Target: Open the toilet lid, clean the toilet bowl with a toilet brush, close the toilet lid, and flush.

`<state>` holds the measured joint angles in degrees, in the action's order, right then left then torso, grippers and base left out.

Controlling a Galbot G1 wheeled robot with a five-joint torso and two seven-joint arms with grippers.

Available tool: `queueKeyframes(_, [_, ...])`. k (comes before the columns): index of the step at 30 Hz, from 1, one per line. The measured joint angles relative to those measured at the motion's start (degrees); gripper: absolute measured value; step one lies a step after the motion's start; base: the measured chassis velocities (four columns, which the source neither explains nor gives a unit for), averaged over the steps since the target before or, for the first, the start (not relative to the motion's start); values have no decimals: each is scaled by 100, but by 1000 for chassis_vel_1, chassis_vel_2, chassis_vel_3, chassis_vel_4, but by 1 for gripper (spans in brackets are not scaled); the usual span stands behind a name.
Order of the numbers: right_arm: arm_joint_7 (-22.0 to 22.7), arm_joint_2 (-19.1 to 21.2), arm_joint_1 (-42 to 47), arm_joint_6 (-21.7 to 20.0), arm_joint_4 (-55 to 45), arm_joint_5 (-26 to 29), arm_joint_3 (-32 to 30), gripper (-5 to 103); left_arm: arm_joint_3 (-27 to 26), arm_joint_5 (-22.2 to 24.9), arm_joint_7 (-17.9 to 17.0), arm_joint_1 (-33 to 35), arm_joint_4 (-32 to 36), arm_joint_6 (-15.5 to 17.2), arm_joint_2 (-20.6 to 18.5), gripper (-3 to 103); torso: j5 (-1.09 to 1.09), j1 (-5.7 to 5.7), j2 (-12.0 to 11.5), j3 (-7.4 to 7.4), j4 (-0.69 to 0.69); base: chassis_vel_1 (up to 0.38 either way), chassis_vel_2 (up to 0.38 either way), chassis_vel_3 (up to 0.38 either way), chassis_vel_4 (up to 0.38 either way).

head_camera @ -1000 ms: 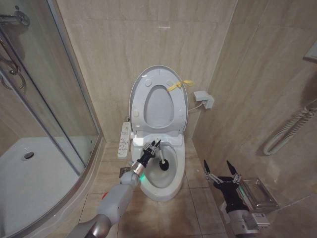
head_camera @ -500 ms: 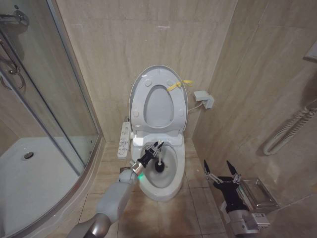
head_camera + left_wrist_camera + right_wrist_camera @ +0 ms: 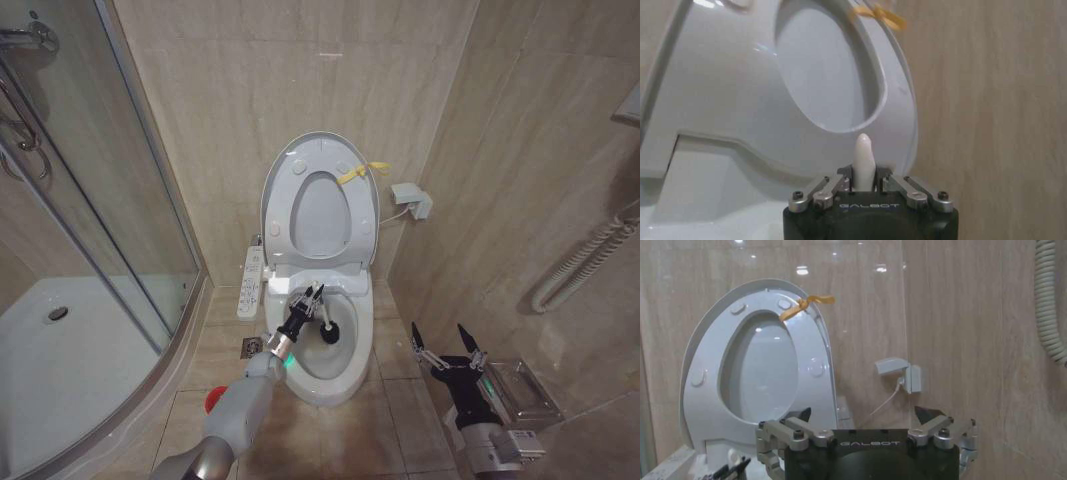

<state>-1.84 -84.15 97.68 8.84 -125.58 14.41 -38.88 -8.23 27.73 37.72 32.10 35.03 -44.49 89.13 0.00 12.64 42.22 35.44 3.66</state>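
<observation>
- Plainly, the left gripper (image 3: 310,293) was pinching the toilet brush (image 3: 322,318) by its thin white stick handle, with the jaws drawn in on it; in the left wrist view the rounded white tip of the handle (image 3: 863,159) stood up between the two fingers (image 3: 844,176).
- From that grip the handle ran down and forward into the toilet bowl (image 3: 345,372), where the dark brush head sat low against the inner wall, just above the water at the bottom.
- By my reading, the step in hand was the scrubbing of the bowl: opening was done, while closing and flushing were not yet done.
- The next move called, I judged, for sweeping the head around the basin wall while keeping the grip firm, since a thin smooth stick could twist or slip in the jaws.
- Behind the bowl, the toilet lid (image 3: 281,172) stood raised against the tiled wall, glossy white and oval, with the ring seat (image 3: 352,215) folded up against it and a small yellow strap (image 3: 360,171) at its upper edge.
- A white control panel (image 3: 251,283) lay along the left of the toilet.
- The right gripper (image 3: 447,341) hung idle well above the floor to the right of the bowl, its fingers spread wide and holding nothing.
</observation>
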Motion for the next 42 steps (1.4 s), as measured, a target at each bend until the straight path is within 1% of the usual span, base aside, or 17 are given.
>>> queueKeyframes(1, [0,0,0,0,0,0,0,100,0,0,0,0,0,0,0,22,0,0,0,0,0,0,0,0,0])
queueKeyframes(3, [0,0,0,0,0,0,0,100,-51,-281,-30,38,195,3,-80,22,-1,1,-1,1,0,0,0,0,0])
queueKeyframes(5, [0,0,0,0,0,0,0,100,-48,-269,-88,43,328,20,-99,22,-1,1,0,1,1,0,0,0,0])
queueKeyframes(7, [0,0,0,0,0,0,0,100,-8,72,-207,31,466,34,-64,22,0,0,0,1,1,0,0,0,0])
queueKeyframes(8, [0,0,0,0,0,0,0,100,-8,72,-207,31,466,34,-64,22,0,0,0,1,1,0,0,0,0])
queueKeyframes(10, [0,0,0,0,0,0,0,100,131,660,-325,25,552,101,34,22,-1,0,0,1,2,0,0,0,0])
queueKeyframes(15, [0,0,0,0,0,0,0,100,145,977,-354,25,383,123,159,22,-1,0,0,1,3,0,0,0,0])
queueKeyframes(17, [0,0,0,0,0,0,0,100,138,1175,-343,26,145,120,216,22,0,1,0,1,-1,0,0,0,0])
queueKeyframes(20, [0,0,0,0,0,0,0,100,87,1106,-341,49,-7,77,254,22,0,0,0,0,-1,0,0,0,0])
queueKeyframes(23, [0,0,0,0,0,0,0,100,5,482,-335,95,-39,-48,206,22,0,0,1,0,1,0,0,0,0])
queueKeyframes(24, [0,0,0,0,0,0,0,100,5,482,-335,95,-39,-48,206,22,0,0,1,0,1,0,0,0,0])
queueKeyframes(27, [0,0,0,0,0,0,0,100,-46,74,-288,118,150,-76,95,22,-1,0,0,1,0,0,0,0,0])
queueKeyframes(30, [0,0,0,0,0,0,0,100,-42,-5,-297,114,289,-73,63,22,0,0,0,1,1,0,0,0,0])
queueKeyframes(33, [0,0,0,0,0,0,0,100,-4,201,-321,97,388,-59,72,22,-1,1,0,1,2,0,0,0,0])
queueKeyframes(37, [0,0,0,0,0,0,0,100,131,1223,-330,128,517,112,170,22,-2,0,0,1,2,0,0,0,0])
queueKeyframes(40, [0,0,0,0,0,0,0,100,113,1297,-286,125,372,87,209,22,0,0,0,1,2,0,0,0,0])
queueKeyframes(42, [0,0,0,0,0,0,0,100,24,1000,-208,113,27,-83,229,22,-1,1,0,1,-2,0,0,0,0])
